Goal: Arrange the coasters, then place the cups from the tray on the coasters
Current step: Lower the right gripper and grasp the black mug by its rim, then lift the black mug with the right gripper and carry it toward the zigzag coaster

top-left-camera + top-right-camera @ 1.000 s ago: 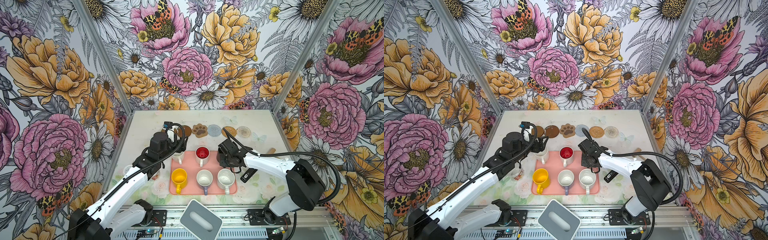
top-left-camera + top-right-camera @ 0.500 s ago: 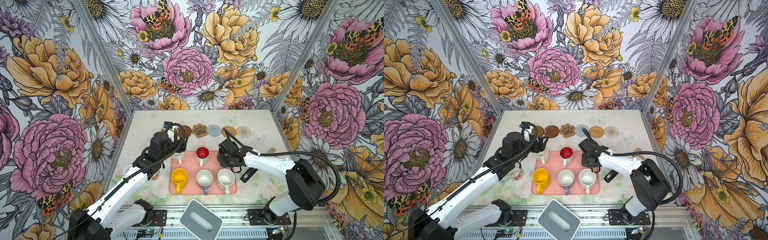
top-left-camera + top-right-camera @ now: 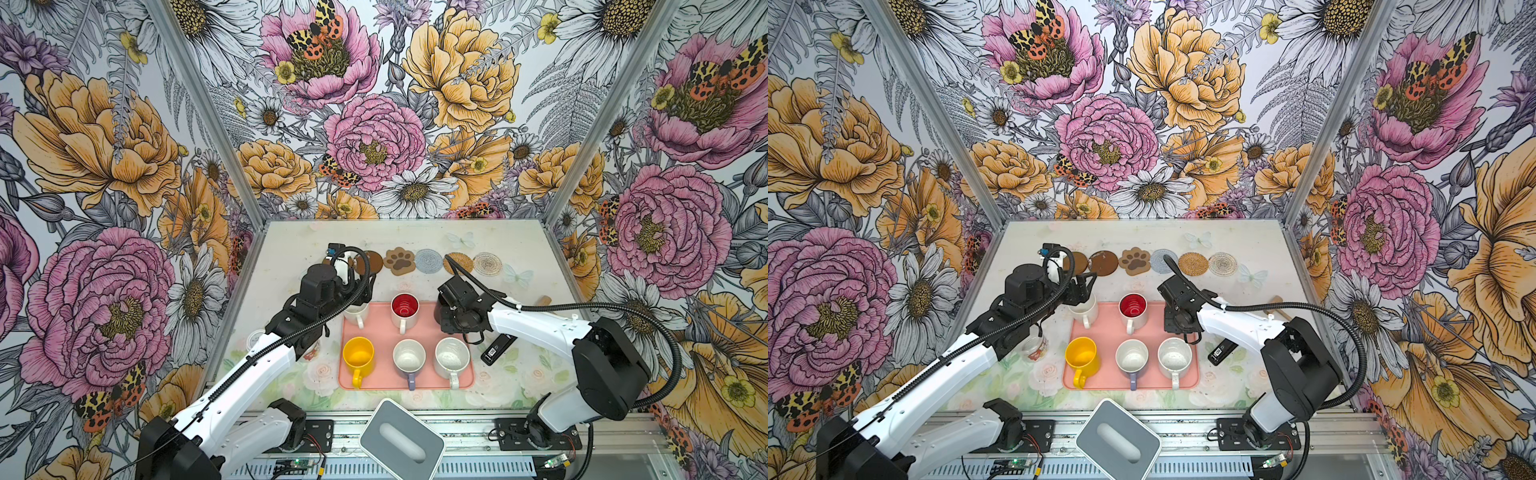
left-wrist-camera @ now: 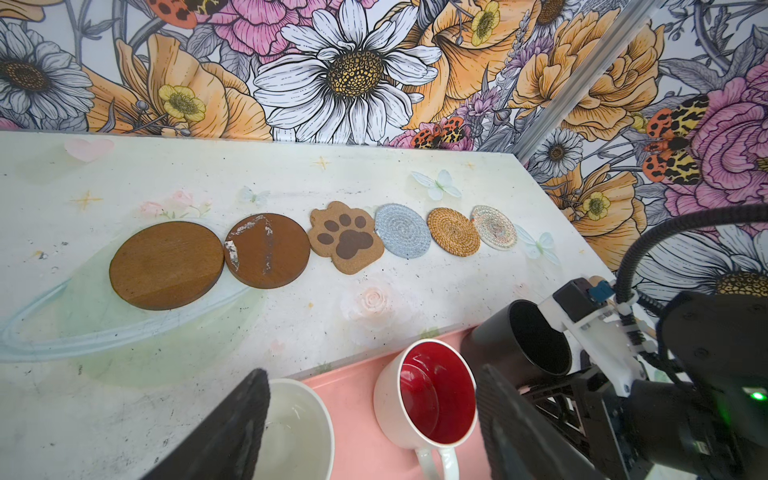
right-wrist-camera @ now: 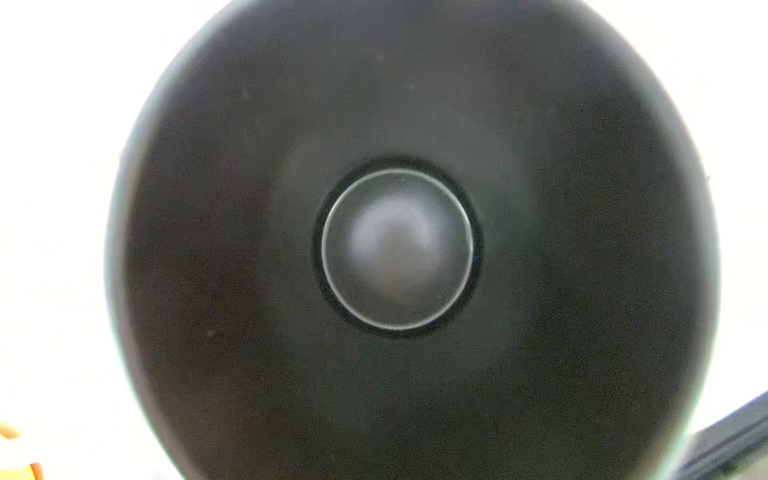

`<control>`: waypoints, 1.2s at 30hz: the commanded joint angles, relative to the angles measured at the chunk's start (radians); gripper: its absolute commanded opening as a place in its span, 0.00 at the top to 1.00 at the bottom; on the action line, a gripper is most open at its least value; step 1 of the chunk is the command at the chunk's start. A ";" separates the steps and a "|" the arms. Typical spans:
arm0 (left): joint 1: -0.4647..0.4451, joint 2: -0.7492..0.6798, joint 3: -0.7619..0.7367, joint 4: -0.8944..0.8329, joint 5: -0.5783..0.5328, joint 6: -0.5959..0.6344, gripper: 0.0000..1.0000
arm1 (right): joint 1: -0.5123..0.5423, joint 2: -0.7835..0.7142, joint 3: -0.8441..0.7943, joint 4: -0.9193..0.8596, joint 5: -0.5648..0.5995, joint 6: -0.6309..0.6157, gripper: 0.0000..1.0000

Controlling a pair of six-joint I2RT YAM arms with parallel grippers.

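Six coasters lie in a row at the back: two brown discs (image 4: 166, 266) (image 4: 268, 249), a paw shape (image 4: 347, 241), a grey-blue round (image 4: 402, 236), a rattan round (image 4: 453, 231) and a clear lacy round (image 4: 494, 226). The pink tray (image 3: 382, 332) holds a cream cup (image 3: 356, 312), a red-lined cup (image 3: 404, 305), a yellow cup (image 3: 358, 353), a lavender cup (image 3: 409, 357) and a speckled cup (image 3: 451, 357). My left gripper (image 4: 374, 428) hangs open above the cream and red-lined cups. My right gripper (image 3: 451, 320) sits over the black cup (image 4: 498, 345). The cup's inside (image 5: 395, 249) fills the right wrist view, and the fingers are hidden.
A small clear jar (image 3: 1036, 347) stands left of the tray under my left arm. A black labelled device (image 3: 498, 348) lies right of the tray, with a wooden piece (image 3: 544, 299) beyond it. A grey-white box with an oval slot (image 3: 401, 440) sits at the front edge.
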State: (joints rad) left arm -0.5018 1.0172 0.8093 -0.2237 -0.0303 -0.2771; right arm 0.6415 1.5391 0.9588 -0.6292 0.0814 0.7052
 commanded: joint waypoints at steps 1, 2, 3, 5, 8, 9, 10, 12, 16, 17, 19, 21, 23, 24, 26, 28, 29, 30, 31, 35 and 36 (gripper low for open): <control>-0.006 -0.007 0.002 -0.002 -0.019 0.021 0.21 | -0.008 -0.043 0.054 0.062 0.022 -0.029 1.00; -0.005 -0.008 0.002 -0.002 -0.020 0.021 0.20 | -0.007 -0.043 0.056 0.062 0.022 -0.033 1.00; -0.005 -0.008 0.001 -0.002 -0.019 0.021 0.21 | -0.008 -0.046 0.055 0.062 0.024 -0.036 1.00; -0.005 -0.007 0.001 -0.002 -0.019 0.021 0.20 | -0.008 -0.051 0.056 0.062 0.028 -0.036 1.00; -0.006 -0.007 0.001 -0.002 -0.020 0.021 0.20 | -0.007 -0.061 0.058 0.062 0.036 -0.041 1.00; -0.006 -0.008 0.002 -0.002 -0.020 0.022 0.21 | -0.008 -0.064 0.059 0.062 0.039 -0.041 1.00; -0.005 -0.008 0.002 0.000 -0.020 0.022 0.21 | -0.008 -0.068 0.060 0.062 0.043 -0.043 1.00; -0.006 -0.006 0.002 0.000 -0.020 0.023 0.20 | -0.008 -0.075 0.064 0.062 0.049 -0.045 1.00; -0.005 -0.004 0.003 0.001 -0.019 0.023 0.21 | -0.012 -0.075 0.076 0.060 0.052 -0.056 1.00; -0.006 -0.003 0.004 0.000 -0.018 0.024 0.21 | -0.014 -0.075 0.079 0.059 0.052 -0.057 1.00; -0.004 -0.002 0.005 0.000 -0.019 0.023 0.21 | -0.017 -0.074 0.085 0.057 0.053 -0.061 1.00; -0.004 -0.003 0.005 0.000 -0.021 0.024 0.21 | -0.023 -0.072 0.090 0.056 0.054 -0.066 1.00; -0.003 -0.003 0.006 0.000 -0.020 0.025 0.20 | -0.028 -0.072 0.095 0.056 0.058 -0.070 1.00; -0.004 -0.002 0.008 0.000 -0.020 0.025 0.20 | -0.030 -0.073 0.099 0.054 0.057 -0.074 1.00; -0.003 0.001 0.011 -0.002 -0.020 0.027 0.20 | -0.036 -0.072 0.107 0.051 0.061 -0.081 1.00; -0.003 0.001 0.013 -0.003 -0.021 0.027 0.20 | -0.044 -0.071 0.115 0.047 0.065 -0.090 1.00; -0.003 0.000 0.014 -0.002 -0.022 0.027 0.21 | -0.049 -0.071 0.118 0.046 0.066 -0.096 1.00; -0.004 0.001 0.012 0.000 -0.023 0.026 0.20 | -0.053 -0.071 0.124 0.043 0.065 -0.101 1.00; -0.003 0.001 0.008 0.004 -0.024 0.025 0.20 | -0.056 -0.070 0.128 0.040 0.067 -0.106 1.00; -0.002 0.007 0.007 0.008 -0.028 0.026 0.21 | -0.081 -0.069 0.148 0.025 0.070 -0.130 1.00; -0.002 0.006 0.007 0.006 -0.029 0.026 0.20 | -0.087 -0.067 0.154 0.021 0.070 -0.138 1.00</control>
State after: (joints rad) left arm -0.5018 1.0172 0.8093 -0.2234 -0.0376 -0.2764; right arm 0.5697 1.5070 1.0496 -0.6434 0.1101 0.6041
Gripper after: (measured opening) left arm 0.796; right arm 0.183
